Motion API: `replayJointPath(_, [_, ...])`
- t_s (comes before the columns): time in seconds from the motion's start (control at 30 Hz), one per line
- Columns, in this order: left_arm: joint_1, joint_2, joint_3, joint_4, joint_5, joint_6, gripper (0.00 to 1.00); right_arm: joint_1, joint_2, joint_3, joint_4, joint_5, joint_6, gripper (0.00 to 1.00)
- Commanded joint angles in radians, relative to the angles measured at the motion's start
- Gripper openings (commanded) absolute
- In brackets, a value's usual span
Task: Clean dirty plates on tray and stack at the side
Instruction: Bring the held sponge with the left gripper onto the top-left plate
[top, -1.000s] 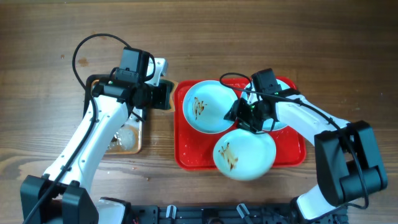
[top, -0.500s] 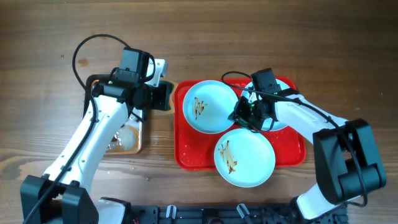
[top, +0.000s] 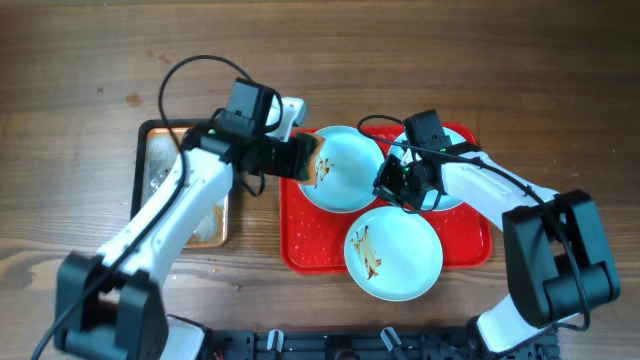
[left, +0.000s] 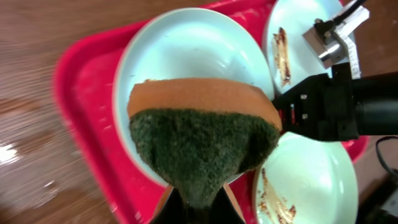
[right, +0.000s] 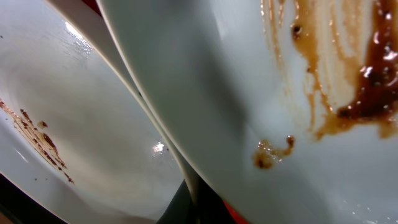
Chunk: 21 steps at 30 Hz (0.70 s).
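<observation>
Right now your left gripper (left: 194, 202) is pinched shut on the one sponge (left: 199, 137), which bulges out past the fingers, orange back and green scouring face. The move turns on what lies just beyond and below it. That is the nearest plate (top: 345, 185), directly under the sponge, with most of its bowl extending ahead of your fingers toward the right gripper (top: 400, 185). Being round, the plate has no long axis to line up with. The tray (top: 295, 245) holding it runs lengthwise from your left gripper out past the right one. Your left arm is plainly the nearer one for wiping.

The right gripper sits just beyond that plate's far rim, wedged among overlapping plate edges. You cannot tell from its wrist view whether it is closed on a rim.

Count three plates, all on the tray: the one under the sponge, a second (left: 305, 25) beyond the right gripper, and a third (top: 393, 253) beside it. Brown smears show on the last two; the sponge hides much of the first. One dark metal tray (top: 160, 170) lies behind your left gripper.
</observation>
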Motion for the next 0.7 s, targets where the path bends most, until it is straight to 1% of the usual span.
replayJointPath(0.0, [-0.002,0.127,-0.006,0.065,0.256,0.029,0.04,0.007,0.025,-0.005,-0.012,0.018,0.007,0.04])
replayJointPath(0.03, [-0.002,0.143,-0.006,0.076,0.272,0.029,0.04,0.007,0.025,-0.005,-0.012,0.017,0.008,0.04])
replayJointPath(0.2, [-0.002,0.283,-0.006,0.155,0.471,0.028,0.04,0.007,0.025,-0.005,-0.017,0.017,0.009,0.04])
replayJointPath(0.23, [-0.003,0.307,-0.006,0.162,0.493,0.021,0.04,0.007,0.025,-0.005,-0.018,0.018,0.013,0.04])
replayJointPath(0.4, [-0.003,0.412,-0.006,0.209,0.504,-0.007,0.04,0.008,0.025,-0.005,-0.024,0.016,0.018,0.04])
replayJointPath(0.43, [-0.003,0.425,-0.006,0.229,0.504,-0.015,0.04,0.008,0.025,-0.005,-0.026,0.014,0.019,0.04])
replayJointPath(0.5, [-0.003,0.447,-0.006,0.321,0.504,-0.063,0.04,0.008,0.025,-0.005,-0.035,0.014,0.018,0.05])
replayJointPath(0.53, [-0.003,0.451,-0.006,0.359,0.492,-0.072,0.04,0.008,0.025,-0.005,-0.038,0.014,0.019,0.04])
replayJointPath(0.6, [-0.002,0.452,-0.006,0.370,0.338,-0.092,0.04,0.008,0.025,-0.005,-0.048,0.014,0.018,0.04])
replayJointPath(0.67, [-0.002,0.452,-0.006,0.343,0.174,-0.093,0.04,0.008,0.025,-0.005,-0.055,0.014,0.018,0.04])
